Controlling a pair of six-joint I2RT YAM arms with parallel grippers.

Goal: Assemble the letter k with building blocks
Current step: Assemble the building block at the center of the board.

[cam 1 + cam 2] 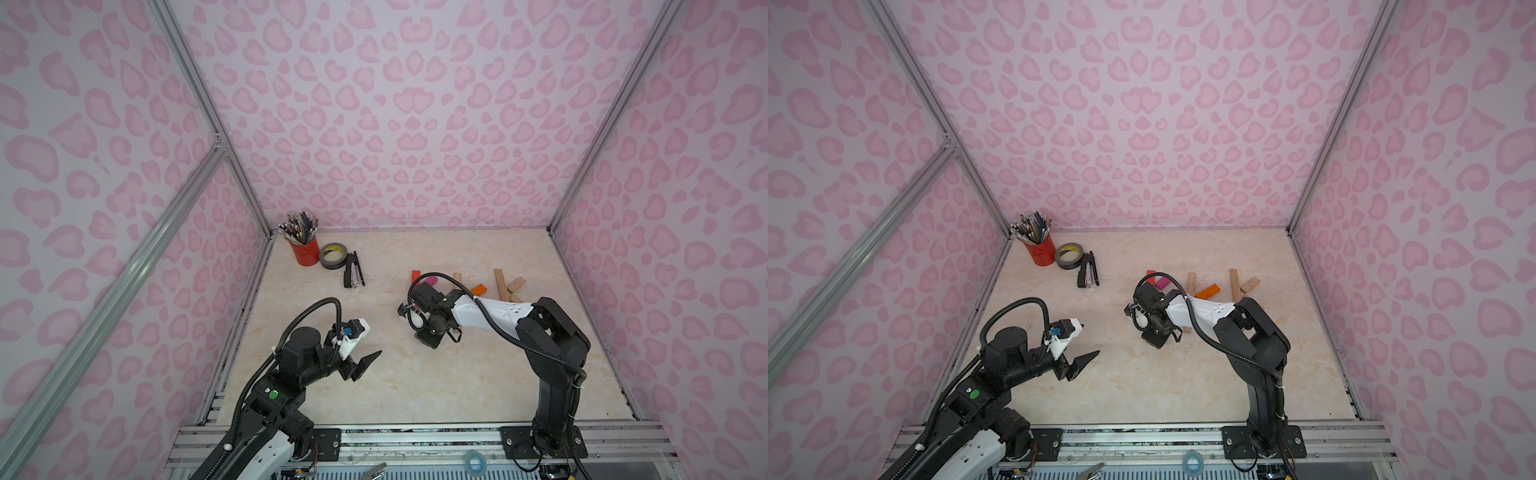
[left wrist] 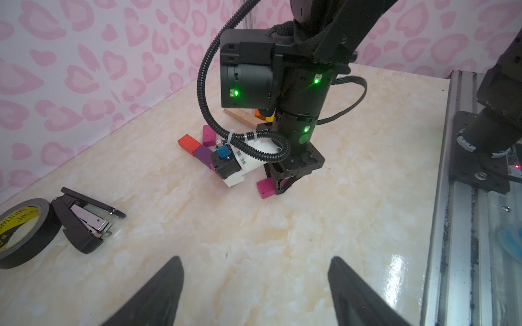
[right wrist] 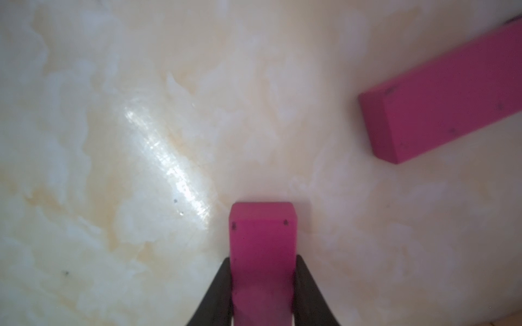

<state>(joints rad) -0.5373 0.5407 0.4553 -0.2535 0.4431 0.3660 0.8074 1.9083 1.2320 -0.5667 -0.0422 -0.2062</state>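
Magenta block (image 3: 262, 240), nearest the lens in the right wrist view. It is clenched in the right pincer (image 3: 263, 258), one finger flat on each long side, free end sticking out ahead. The block sits low at the bench (image 3: 141, 113); touching or just above, cannot tell. Second magenta block (image 3: 452, 93) lies flat near it, not touching.

Left wrist view: right pincer (image 2: 278, 186) points straight down near the middle of the bench. Beyond it, toward the far edge and right of centre, a loose pile of building blocks:
- red block (image 2: 189, 142), one, butted against the purple block (image 2: 204, 155), one
- third magenta block (image 2: 209, 135) just beside those two
- orange block (image 1: 480, 289), one, seen in a top view
- plain wood blocks (image 1: 500, 284), at least three, others part hidden under the arm

Left pincer (image 2: 255, 257) released, fingers spread wide, nothing between them, hovering over the near left part of the bench. Open marble runs between the two pincers and along the near edge.

Far left corner:
- red cup (image 1: 307, 255), one, packed with upright pencils (image 1: 300, 227)
- tape roll (image 1: 333, 256), one, just beside the cup
- black stapler (image 1: 353, 271), one, lying beside the tape
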